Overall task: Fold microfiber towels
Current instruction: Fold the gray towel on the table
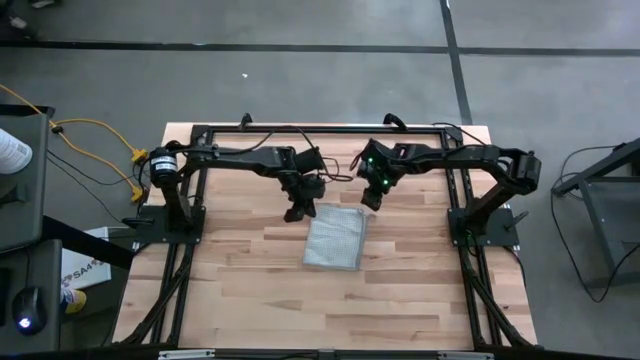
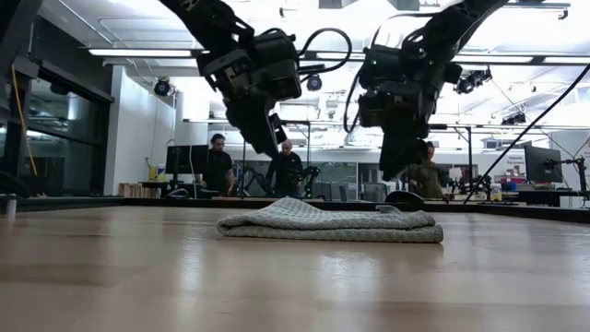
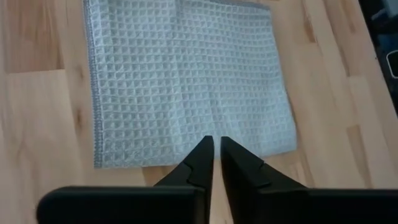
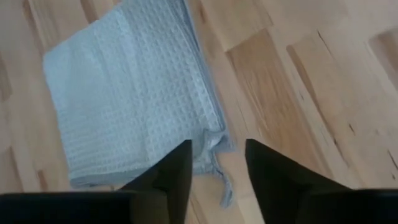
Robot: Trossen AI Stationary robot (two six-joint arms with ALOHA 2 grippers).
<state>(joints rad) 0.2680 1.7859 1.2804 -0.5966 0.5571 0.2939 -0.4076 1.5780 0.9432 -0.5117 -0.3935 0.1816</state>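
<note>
A: We start at the left. Our left gripper [image 1: 296, 212] hangs above the far-left corner of the microfiber towel [image 1: 335, 238], clear of the cloth, its fingers [image 3: 200, 163] drawn almost together with only a thin slit between them and nothing held.

B: And the towel itself lies flat on the wooden tabletop [image 1: 300, 300], already doubled over, judging by the stacked layers in the low view. Near the towel's far-right corner our right gripper [image 1: 370, 198] hovers with its fingers [image 4: 171, 168] parted and empty.

A: If we fold again, we should part the left fingers first, then bring both grippers down on the towel's far edge together, pinching every layer so the fold carries over square.

B: Agreed. That far-right corner looks ruffled, with a loose thread or hem tail poking out, though we can't make it out for sure from the wrist view. We'd catch the cloth just inside it.

A: Room is good: bare wood lies all round the towel, widest on its left and right sides. The black frame rails [image 1: 185, 240] stand well apart from the towel's left and right edges.
</note>
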